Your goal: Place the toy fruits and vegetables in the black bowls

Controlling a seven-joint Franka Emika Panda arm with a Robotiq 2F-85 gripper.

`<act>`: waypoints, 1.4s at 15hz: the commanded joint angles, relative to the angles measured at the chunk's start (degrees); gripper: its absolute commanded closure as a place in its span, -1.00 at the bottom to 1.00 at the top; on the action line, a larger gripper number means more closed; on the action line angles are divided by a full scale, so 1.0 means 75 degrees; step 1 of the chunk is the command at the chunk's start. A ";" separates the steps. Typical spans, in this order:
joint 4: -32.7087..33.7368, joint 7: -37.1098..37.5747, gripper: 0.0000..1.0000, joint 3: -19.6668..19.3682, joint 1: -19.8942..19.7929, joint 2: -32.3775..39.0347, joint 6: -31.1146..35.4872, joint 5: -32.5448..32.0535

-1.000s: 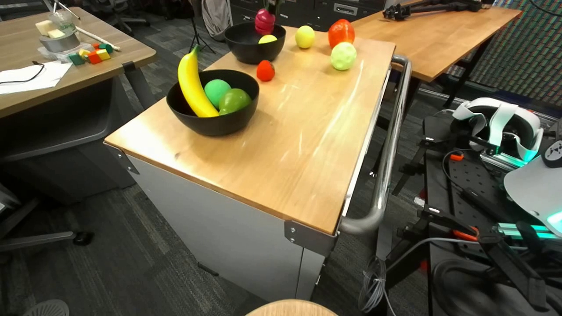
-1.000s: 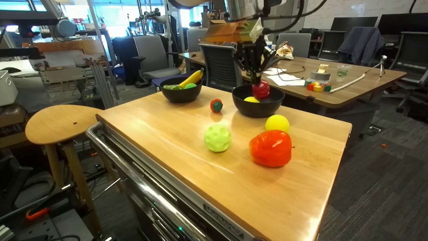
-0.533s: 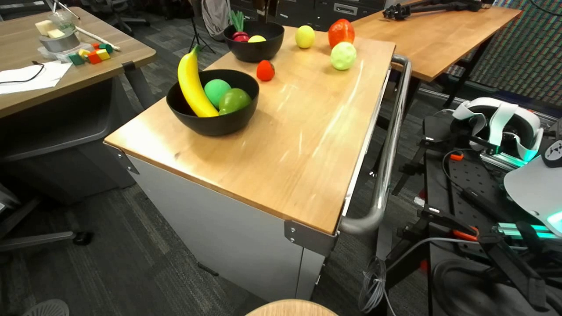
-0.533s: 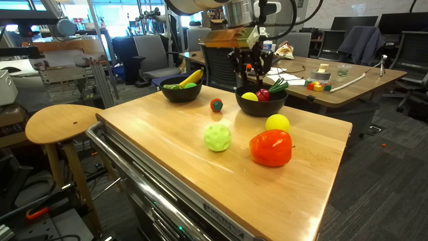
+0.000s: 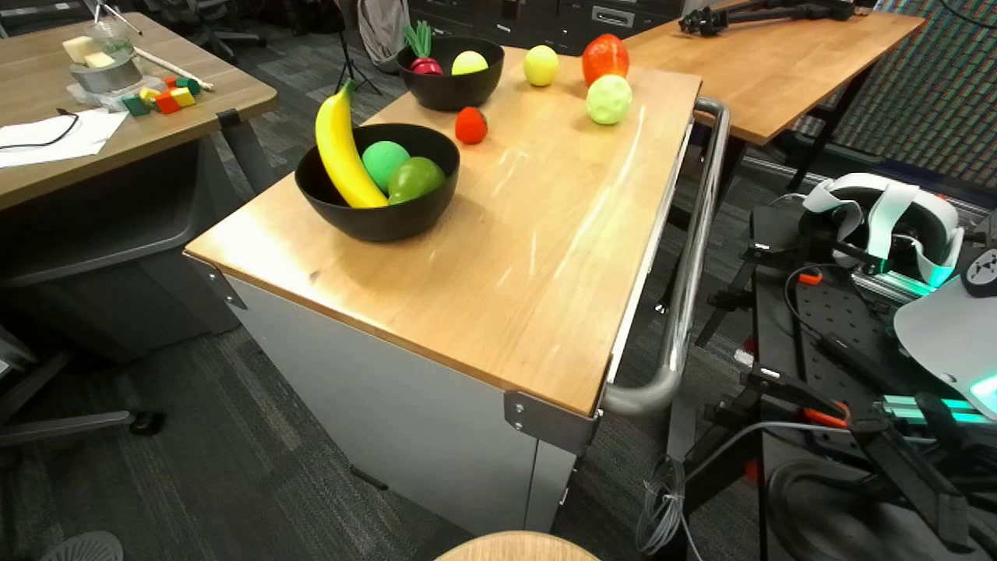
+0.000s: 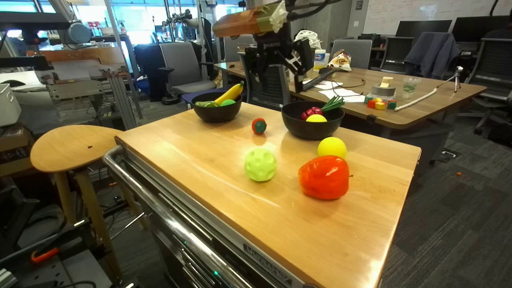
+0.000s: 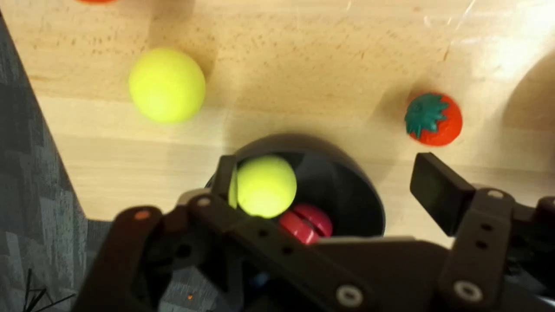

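Toy fruits and vegetables (image 6: 325, 177) stand partly stowed as an end effector (image 7: 331, 186), its jaws wide apart and grasping nothing, hovers roughly over the radish bowl (image 6: 308, 130), holding a radish (image 7: 300, 226) and a yellow ball (image 7: 266, 186). Apart from that bowl, the banana bowl (image 5: 382, 224) holds a banana (image 5: 343, 152) and green pieces (image 5: 417, 180). Near the radish bowl, a strawberry (image 7: 433, 119) and a second yellow ball (image 7: 167, 85) lie loose on the worktop (image 6: 200, 168); a pepper (image 5: 605, 60) and a lime ball (image 6: 260, 165) lie farther from it. A low swing could catch the radish bowl's rim and tip it. An off-centre pinch may send either loose ball rolling, while the glossy, broad pepper could slip from a shallow grip.
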 commanded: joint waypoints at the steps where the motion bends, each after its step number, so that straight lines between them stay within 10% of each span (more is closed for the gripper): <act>1: -0.1344 -0.0405 -0.99 0.0079 -0.0005 -0.0813 -0.0365 0.0561; 19: -0.2877 0.0598 -1.00 -0.0360 -0.0230 -0.0884 0.1143 -0.1551; 21: -0.2754 0.0641 -0.46 -0.0376 -0.0238 -0.0671 0.1279 -0.1537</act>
